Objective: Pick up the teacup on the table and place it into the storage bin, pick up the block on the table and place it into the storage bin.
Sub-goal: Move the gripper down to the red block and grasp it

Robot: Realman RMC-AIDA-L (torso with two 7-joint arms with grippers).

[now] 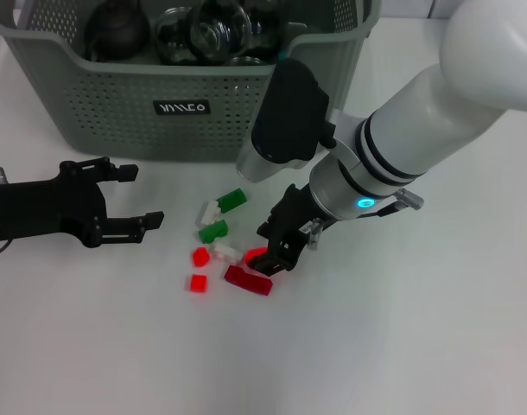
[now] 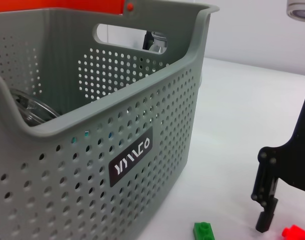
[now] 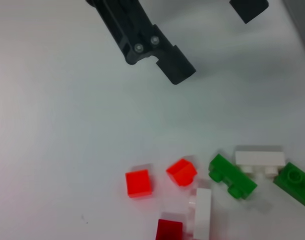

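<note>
The storage bin (image 1: 117, 104) stands at the back of the white table, its black label (image 2: 132, 157) facing me. Clear glass teacups (image 1: 203, 30) and a dark pot (image 1: 117, 30) lie inside it. Several small blocks are scattered in front of the bin: green (image 1: 231, 200), white (image 1: 227, 252), red (image 1: 197, 283) and dark red (image 1: 248, 280). My right gripper (image 1: 272, 249) is down among them, right against a red block (image 1: 257, 256). My left gripper (image 1: 142, 196) hovers open and empty to the left of the blocks.
The right wrist view shows the same blocks, with a red one (image 3: 139, 183) and a green one (image 3: 232, 176), and the right gripper's own fingers at the top. In the left wrist view a green block (image 2: 205, 231) lies near the bin's corner.
</note>
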